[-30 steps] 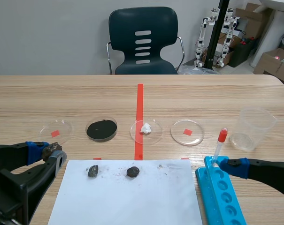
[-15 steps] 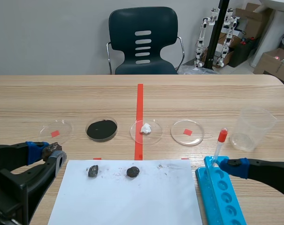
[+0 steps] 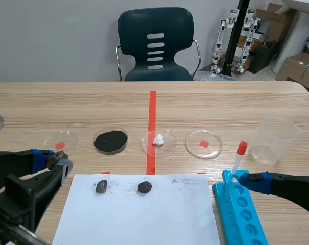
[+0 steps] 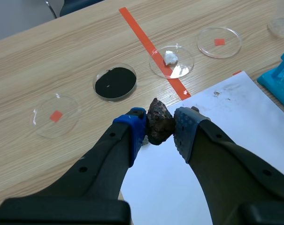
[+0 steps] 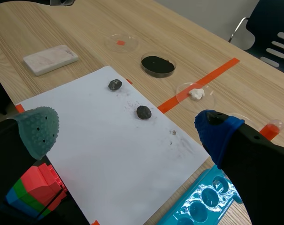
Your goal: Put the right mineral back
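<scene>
Mineral point(image 4: 158, 125) pinched in my left gripper point(image 4: 159, 129), near the bench point(image 3: 220, 102) left edge, right gripper point(image 5: 126, 129) spread, near right edge

Two stones point(image 3: 101, 186) point(image 3: 144, 187) are laid on a paper sheet point(image 3: 139, 214) at the frame's lower centre. Four dishes point(image 3: 67, 137) point(image 3: 111, 129) point(image 3: 167, 148) point(image 3: 210, 149) are ranged in a row above it, and a cup point(image 3: 278, 139) is set at the right.

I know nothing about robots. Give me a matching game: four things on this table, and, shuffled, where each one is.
1 brown rock
2 white lump
3 red-topped dropper
4 round dark stone

A on the white paper
B in a clear dish
C upright at the blue tray
D pinched in the left tool

Pairs: 1-D, 2-B, 3-C, 4-A
</scene>
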